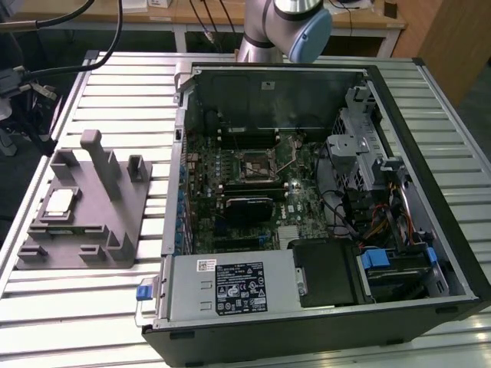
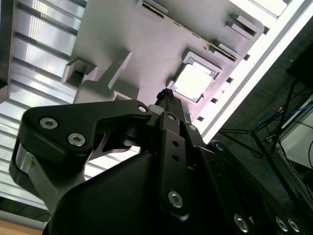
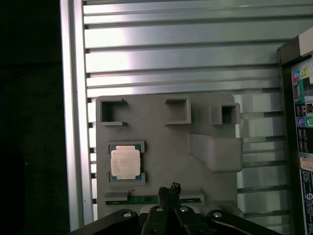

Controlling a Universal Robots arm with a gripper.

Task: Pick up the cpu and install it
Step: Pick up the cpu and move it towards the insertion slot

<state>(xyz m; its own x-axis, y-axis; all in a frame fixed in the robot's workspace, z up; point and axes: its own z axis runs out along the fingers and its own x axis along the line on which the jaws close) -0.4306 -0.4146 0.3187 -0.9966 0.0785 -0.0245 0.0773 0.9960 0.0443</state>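
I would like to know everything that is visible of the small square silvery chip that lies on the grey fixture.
The small flat square silvery-beige cpu has a metal-looking top with a thin darker rim. It lies flat, top up, in a square recess of the grey plastic-looking fixture. The fixture stands on the ribbed metal table, to the exterior view's left of the open black computer case. Only the fixture touches the chip; the black end effector is apart from it.

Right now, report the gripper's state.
Gripper: shut, holding nothing, above the grey fixture; the cpu lies in its recess there.
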